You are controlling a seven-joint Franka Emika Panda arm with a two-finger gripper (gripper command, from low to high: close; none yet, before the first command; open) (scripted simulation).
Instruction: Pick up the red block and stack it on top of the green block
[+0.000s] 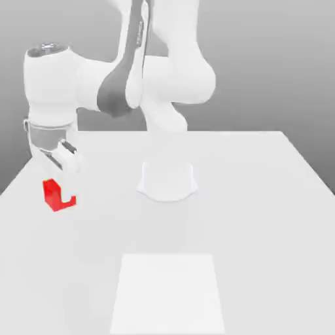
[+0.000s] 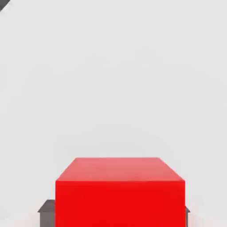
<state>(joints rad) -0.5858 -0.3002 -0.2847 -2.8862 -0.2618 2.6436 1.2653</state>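
Observation:
The red block [image 1: 52, 193] is a small glossy cube near the exterior view's left edge of the white table. My gripper [image 1: 63, 191] comes down on it from above, and a white finger covers part of its face. In the hand view the red block [image 2: 119, 193] sits between my gripper's [image 2: 117, 216] dark pads [image 2: 46, 212], which press on its two sides. The gripper is shut on the block. Whether the block rests on the table or hangs just above it I cannot tell. The green block is out of view.
The arm's round white base [image 1: 167, 180] stands at mid table. A paler square patch [image 1: 169, 292] lies on the table [image 1: 262, 216] toward the front. The table's left edge runs close beside the block.

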